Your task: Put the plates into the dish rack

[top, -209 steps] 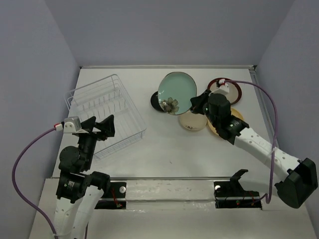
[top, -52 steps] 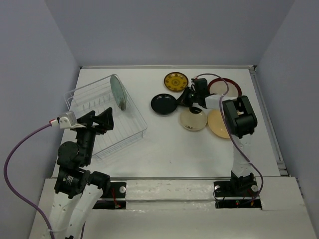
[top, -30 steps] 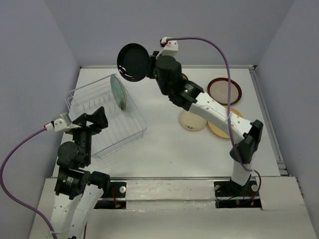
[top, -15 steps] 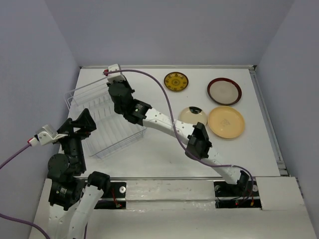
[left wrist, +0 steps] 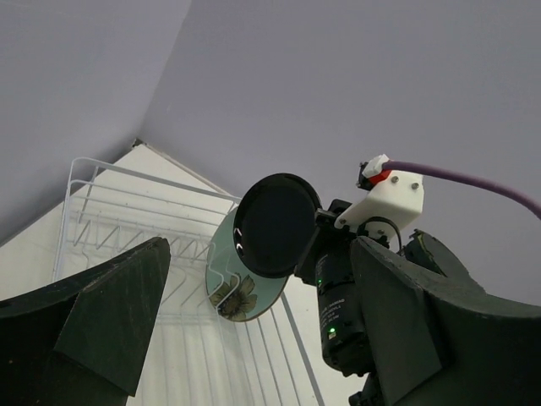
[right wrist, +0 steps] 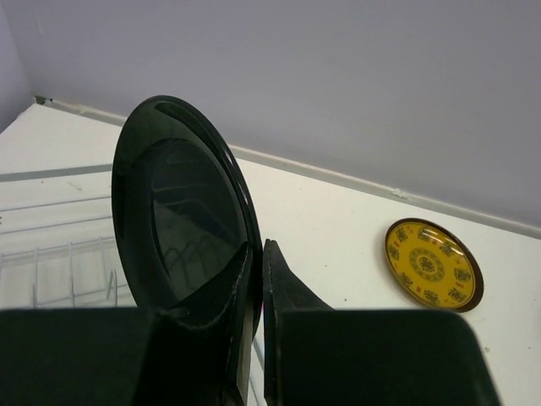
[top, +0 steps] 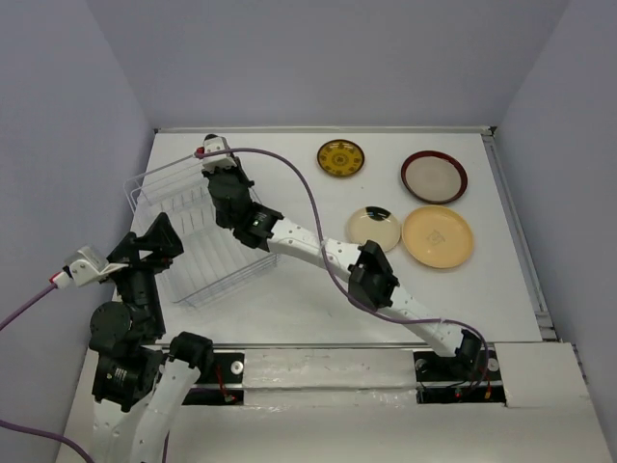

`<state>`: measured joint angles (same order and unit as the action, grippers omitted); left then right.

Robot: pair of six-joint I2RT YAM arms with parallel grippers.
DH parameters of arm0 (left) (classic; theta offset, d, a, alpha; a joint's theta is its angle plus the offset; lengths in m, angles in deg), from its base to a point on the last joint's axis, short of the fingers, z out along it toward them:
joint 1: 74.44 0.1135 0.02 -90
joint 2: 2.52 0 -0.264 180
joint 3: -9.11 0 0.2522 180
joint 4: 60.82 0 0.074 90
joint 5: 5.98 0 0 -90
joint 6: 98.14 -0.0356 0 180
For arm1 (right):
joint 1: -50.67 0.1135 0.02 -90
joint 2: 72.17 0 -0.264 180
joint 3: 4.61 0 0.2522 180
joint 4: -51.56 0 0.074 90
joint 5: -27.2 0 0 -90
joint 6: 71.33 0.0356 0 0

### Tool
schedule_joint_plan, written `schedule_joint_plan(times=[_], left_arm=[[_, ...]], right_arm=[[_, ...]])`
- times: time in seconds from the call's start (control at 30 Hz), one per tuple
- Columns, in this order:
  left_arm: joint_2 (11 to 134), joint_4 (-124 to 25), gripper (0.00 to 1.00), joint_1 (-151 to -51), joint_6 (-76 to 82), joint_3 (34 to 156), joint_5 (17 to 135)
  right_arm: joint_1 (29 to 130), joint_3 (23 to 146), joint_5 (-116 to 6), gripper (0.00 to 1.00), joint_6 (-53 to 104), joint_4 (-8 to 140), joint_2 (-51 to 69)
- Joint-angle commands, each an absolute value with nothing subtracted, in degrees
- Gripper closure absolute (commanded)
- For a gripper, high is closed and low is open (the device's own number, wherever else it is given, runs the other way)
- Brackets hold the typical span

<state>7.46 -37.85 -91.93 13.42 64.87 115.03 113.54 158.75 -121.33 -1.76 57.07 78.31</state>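
My right gripper (right wrist: 258, 250) is shut on the rim of the small black plate (right wrist: 179, 222), held on edge over the white wire dish rack (right wrist: 59, 254). In the left wrist view the black plate (left wrist: 277, 224) hangs just in front of the mint-green flower plate (left wrist: 239, 286), which stands upright in the rack (left wrist: 127, 211). In the top view the right gripper (top: 218, 179) reaches over the rack (top: 227, 275) and hides both plates. My left gripper (top: 152, 247) is open and empty by the rack's near left side.
On the right half of the table lie the yellow patterned plate (top: 340, 157), the red-rimmed beige plate (top: 434, 177), the cream dark-rimmed plate (top: 373, 229) and the orange-yellow plate (top: 438, 236). The right arm stretches diagonally across the table.
The mint-green plate went into the rack. My right gripper then took the black plate off the table, lifted it and carried it left over the rack. The left gripper drew back.
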Motion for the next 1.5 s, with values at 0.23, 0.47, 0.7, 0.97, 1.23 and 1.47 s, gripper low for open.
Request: schedule_joint_plan(times=[0.23,0.47,0.7,0.97,1.23,1.47], left_arm=[[6.88,-39.68,0.01,-92.19,14.09,65.85,114.61],[7.15,-39.77,0.01,-92.01,14.53,65.67,113.73],[7.5,-39.68,0.01,-91.75,14.79,65.58,113.2],[7.59,-39.59,0.01,-91.66,14.62,65.5,113.11],[7.94,-39.68,0.01,-91.75,14.36,65.32,113.02],[8.29,-40.03,0.01,-91.75,14.27,65.15,112.41]], right_arm=[[113.94,160.68,-122.66,0.93,2.14,54.42,84.01],[115.26,157.78,-122.66,0.93,3.55,54.95,84.54],[118.51,156.64,-122.39,0.81,0.91,52.14,85.77],[119.04,149.08,-118.88,0.46,6.71,52.05,79.98],[119.04,133.3,-110.37,0.42,16.81,57.23,63.41],[119.04,114.83,-102.71,0.33,24.99,61.45,43.97]])
